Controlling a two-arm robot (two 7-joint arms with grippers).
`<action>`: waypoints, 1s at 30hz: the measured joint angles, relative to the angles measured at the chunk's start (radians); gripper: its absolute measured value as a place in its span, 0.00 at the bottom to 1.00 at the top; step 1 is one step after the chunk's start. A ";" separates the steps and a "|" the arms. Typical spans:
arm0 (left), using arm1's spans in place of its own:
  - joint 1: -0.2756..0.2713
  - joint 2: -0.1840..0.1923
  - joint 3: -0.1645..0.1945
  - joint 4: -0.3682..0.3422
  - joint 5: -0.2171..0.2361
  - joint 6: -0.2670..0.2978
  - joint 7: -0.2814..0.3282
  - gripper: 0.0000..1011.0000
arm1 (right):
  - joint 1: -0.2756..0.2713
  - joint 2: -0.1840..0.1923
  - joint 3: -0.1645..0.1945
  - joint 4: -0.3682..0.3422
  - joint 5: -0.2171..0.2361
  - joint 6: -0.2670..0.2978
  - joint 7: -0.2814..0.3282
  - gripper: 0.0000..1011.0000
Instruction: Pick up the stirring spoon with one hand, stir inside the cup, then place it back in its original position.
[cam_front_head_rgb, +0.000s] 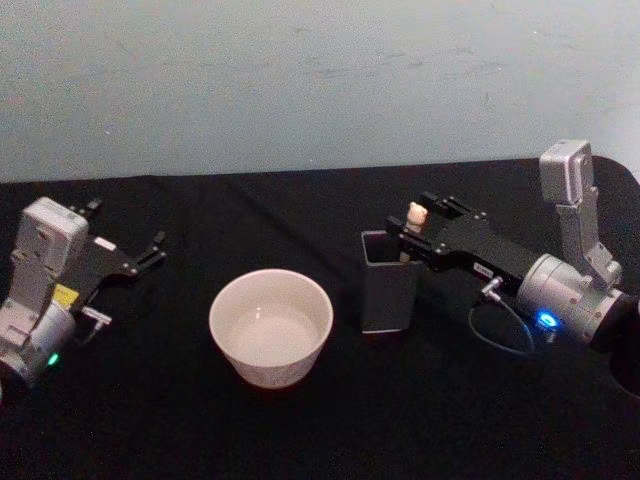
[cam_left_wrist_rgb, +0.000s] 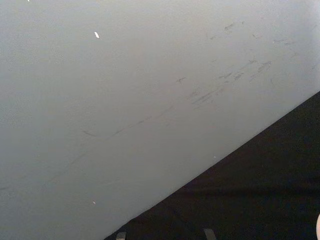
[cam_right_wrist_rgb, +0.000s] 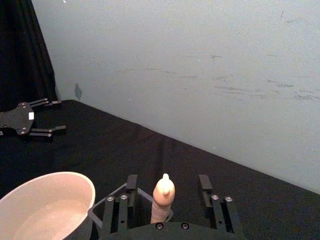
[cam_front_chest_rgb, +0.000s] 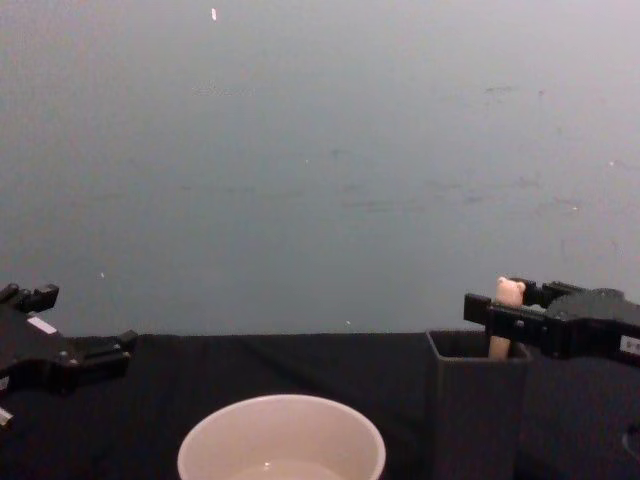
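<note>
**Spoon (cam_front_head_rgb: 417, 212) upright in holder (cam_front_head_rgb: 390, 300), right gripper (cam_front_head_rgb: 412, 212) around its handle**

I see the spoon standing in the dark grey square holder. The beige handle and bear-head knob poke above the holder's rim, and the metal bowl is hidden inside. The right gripper sits level with the top of the holder, reaching in from the holder's right. Its fingers are spread, one on each side of the handle. In the right wrist view there is a gap on both sides of the handle, so they are not pinching it.

The cup (cam_front_head_rgb: 265, 372) stands on the counter (cam_front_head_rgb: 300, 440) just to the left of the holder, near it but not touching. It is upright with its mouth open to the head camera. I cannot tell if there is any liquid in it.

The left gripper (cam_front_head_rgb: 126, 223) is parked well to the left of the holder, beyond the cup and well above the counter. Its fingers are spread and hold nothing.

The black counter runs behind the holder up to a pale grey-blue wall (cam_front_head_rgb: 300, 80).
</note>
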 joint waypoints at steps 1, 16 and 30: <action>0.000 0.000 0.000 0.000 0.000 0.000 0.000 0.99 | 0.000 0.000 0.000 0.000 0.000 0.000 0.000 0.74; 0.000 0.000 0.000 0.000 0.000 0.000 0.000 0.99 | 0.000 0.000 0.000 0.001 0.001 -0.002 0.000 0.28; 0.000 0.000 0.000 0.000 0.000 0.000 0.000 0.99 | -0.002 -0.001 0.001 -0.002 0.001 -0.006 0.007 0.21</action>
